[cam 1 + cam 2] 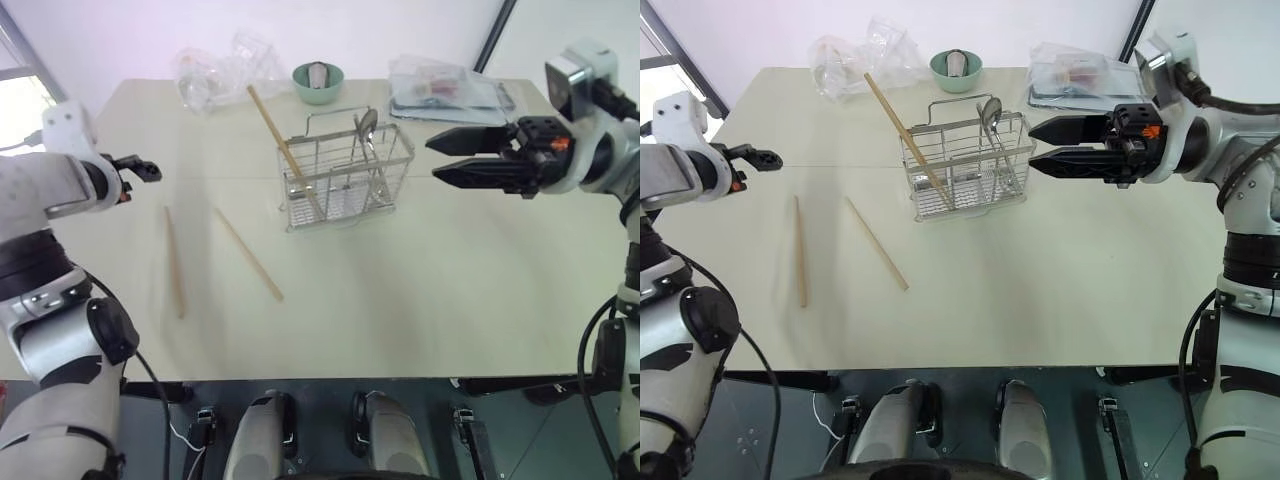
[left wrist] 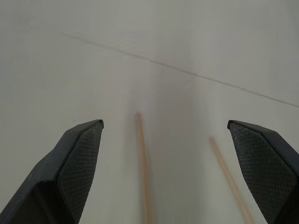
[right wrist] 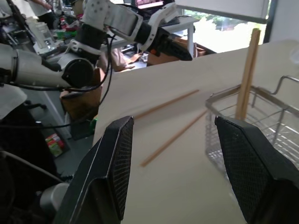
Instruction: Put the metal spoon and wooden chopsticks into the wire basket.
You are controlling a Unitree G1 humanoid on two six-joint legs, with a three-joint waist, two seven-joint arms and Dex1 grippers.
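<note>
- The table [image 1: 420, 300] carries everything, and my work on it is partly done: two wooden chopsticks lie flat on its bare top, so I judge the step in hand to be fetching the next stick with my left arm.
- The wire basket [image 1: 345, 175] stands upright near the middle of the table, towards the far side, with the mint-green bowl [image 1: 318, 82] and some clear plastic bags [image 1: 215, 70] beyond it.
- One chopstick [image 1: 283, 148] already leans in the basket's left end, its top sticking out well above the rim and tilted to my left.
- The metal spoon [image 1: 368, 128] is in the basket too, bowl upward above the wires.
- The two loose chopsticks lie to the left of the basket, well apart from it: the nearer-left stick [image 1: 175, 262] and the slanting stick [image 1: 248, 253] beside it.
- My left gripper [image 1: 140, 168] hangs over the table beyond those sticks, jaws spread wide and holding nothing; in its wrist view both sticks run up between my fingers [image 2: 79, 158].
- The next move calls for lowering until my pads straddle one stick alone, then closing; a thin stick flat on the table may slip or roll.
- My right gripper [image 1: 1040, 146] hovers level just right of the basket, jaws parted and empty, touching nothing.
</note>
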